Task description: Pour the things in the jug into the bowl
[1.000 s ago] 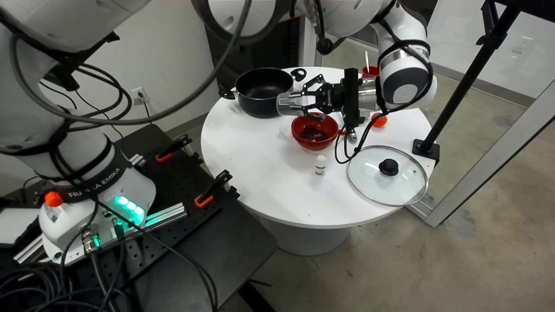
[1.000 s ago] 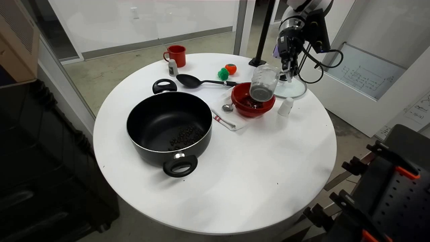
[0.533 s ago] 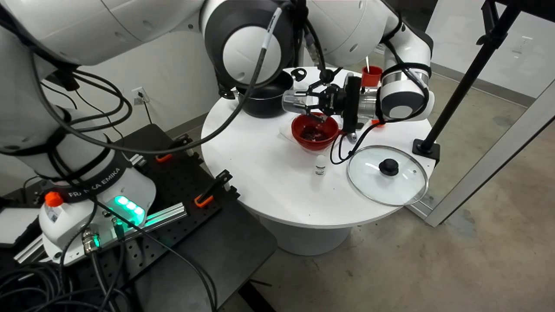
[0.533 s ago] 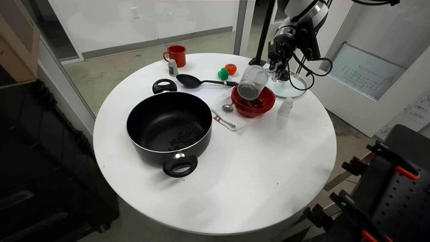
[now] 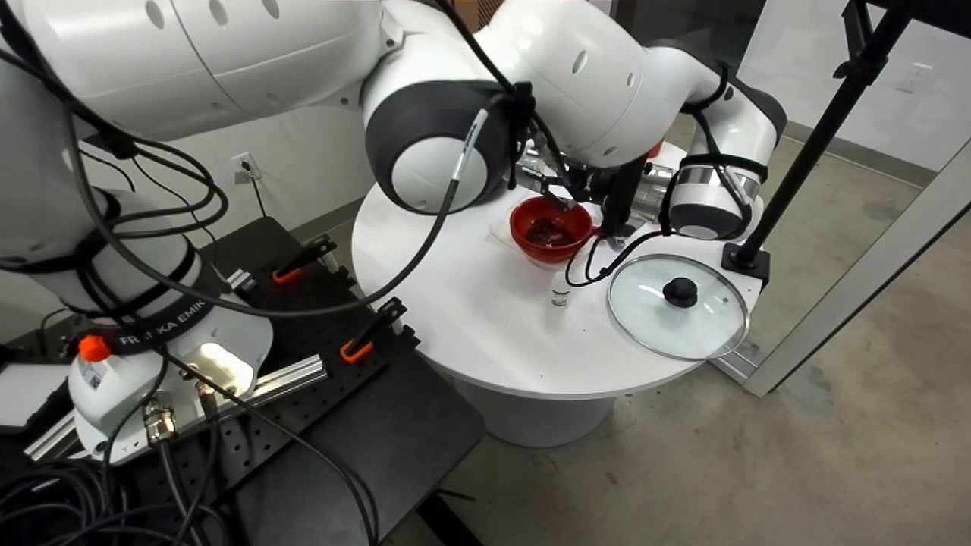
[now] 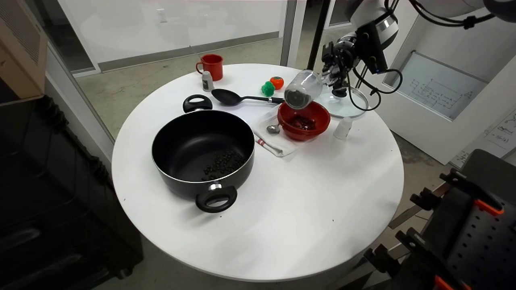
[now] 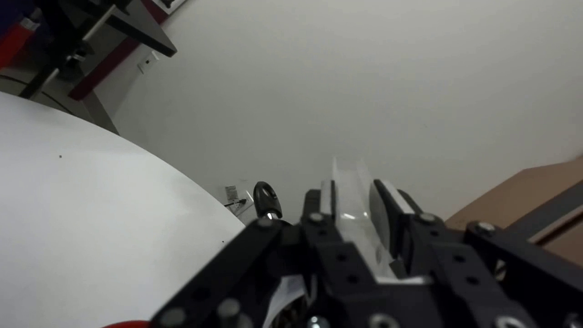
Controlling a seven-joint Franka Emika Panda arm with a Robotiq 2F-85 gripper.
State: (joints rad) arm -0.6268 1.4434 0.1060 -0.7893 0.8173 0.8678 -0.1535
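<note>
Jug tilted nr bowl, held w/ gripper

The arm has a smooth, rounded white shell with small oval recesses. A dark grey collar surrounds a round white cap at one joint. The base carries a dark band with white lettering, "KA EMIK" legible, plus a red-orange button and a pale glowing panel. Black cables run outside, bound by black straps. The gripper has black links with round grey screw heads.
</note>
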